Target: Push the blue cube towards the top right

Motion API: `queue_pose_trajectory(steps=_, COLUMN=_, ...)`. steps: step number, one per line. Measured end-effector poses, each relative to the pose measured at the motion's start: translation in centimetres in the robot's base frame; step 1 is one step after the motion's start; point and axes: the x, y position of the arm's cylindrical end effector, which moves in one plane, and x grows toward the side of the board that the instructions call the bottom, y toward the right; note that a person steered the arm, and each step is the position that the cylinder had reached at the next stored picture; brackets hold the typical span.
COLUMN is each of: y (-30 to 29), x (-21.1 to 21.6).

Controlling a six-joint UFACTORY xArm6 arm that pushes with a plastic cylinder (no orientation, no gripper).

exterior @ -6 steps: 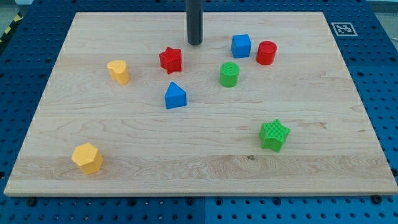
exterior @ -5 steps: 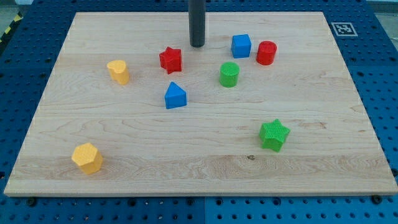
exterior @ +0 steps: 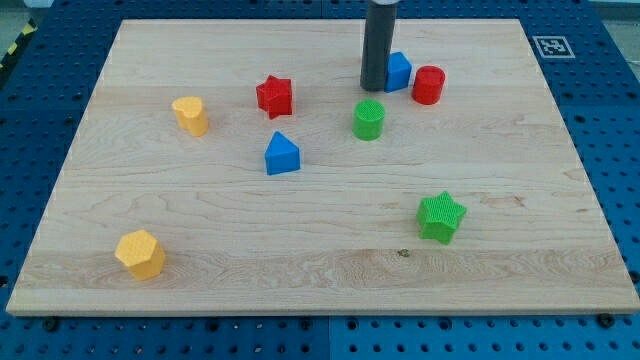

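Observation:
The blue cube sits near the view's top, right of centre, on the wooden board. My tip is at the cube's left side, touching or almost touching it, and the rod hides the cube's left part. A red cylinder stands just right of the cube. A green cylinder stands just below my tip.
A red star lies left of my tip. A blue house-shaped block is below it. A yellow block is at the left, a yellow hexagon at the bottom left, a green star at the lower right.
My tip has moved to the view's right and slightly down, from beside the red star up to the blue cube's left side. The cube has shifted a little to the right; the other blocks stay about where they were.

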Motion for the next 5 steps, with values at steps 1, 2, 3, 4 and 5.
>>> queue_pose_trajectory(steps=1, y=0.0, x=-3.0)
queue_pose_trajectory(steps=2, y=1.2, x=-2.9)
queue_pose_trajectory(steps=3, y=2.1, x=-0.5)
queue_pose_trajectory(steps=4, y=5.3, x=-0.3)
queue_pose_trajectory(steps=5, y=9.1, x=-0.6)
